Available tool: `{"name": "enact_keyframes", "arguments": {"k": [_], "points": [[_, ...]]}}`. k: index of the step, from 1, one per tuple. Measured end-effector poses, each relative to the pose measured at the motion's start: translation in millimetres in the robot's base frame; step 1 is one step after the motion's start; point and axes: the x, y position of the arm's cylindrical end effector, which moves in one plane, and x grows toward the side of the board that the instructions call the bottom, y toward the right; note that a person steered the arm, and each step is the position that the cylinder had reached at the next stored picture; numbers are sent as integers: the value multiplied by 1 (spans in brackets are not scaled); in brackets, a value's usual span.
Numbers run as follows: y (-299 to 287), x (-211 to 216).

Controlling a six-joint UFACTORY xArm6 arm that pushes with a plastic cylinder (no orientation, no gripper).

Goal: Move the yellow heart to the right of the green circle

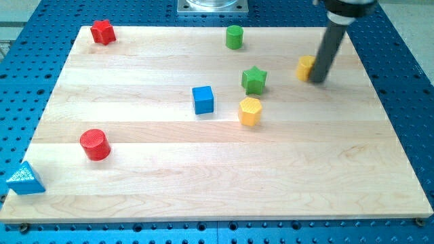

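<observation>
Yellow heart sitting near the view's top right of the wooden board, half hidden behind the rod. My tip parked right against its right side, touching or as good as touching. No jaws to spread or pinch here, just a plain rod end pressing sideways.

Green circle further left and a bit higher up, well apart from the heart. Green star lying below and between them, so worth steering clear of that.

Handling guess: small, light, stiff plastic-looking block, probably slides easily on smooth wood and twists if pushed off-centre. No grabbing possible, only shoving. Best contact looks like the middle of a flat side, not a lobe or the point, otherwise likely to spin away. From the right side, a push would send it leftward toward the circle, though stopping short matters.

Elsewhere: yellow hexagon-ish block, blue cube, red cylinder, red star, blue triangle on the board near its front left corner.
</observation>
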Motion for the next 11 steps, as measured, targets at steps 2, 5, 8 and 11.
{"name": "enact_keyframes", "arguments": {"k": [2, 5, 8, 11], "points": [[-12, 28], [-13, -70], [-12, -72], [-43, -45]]}}
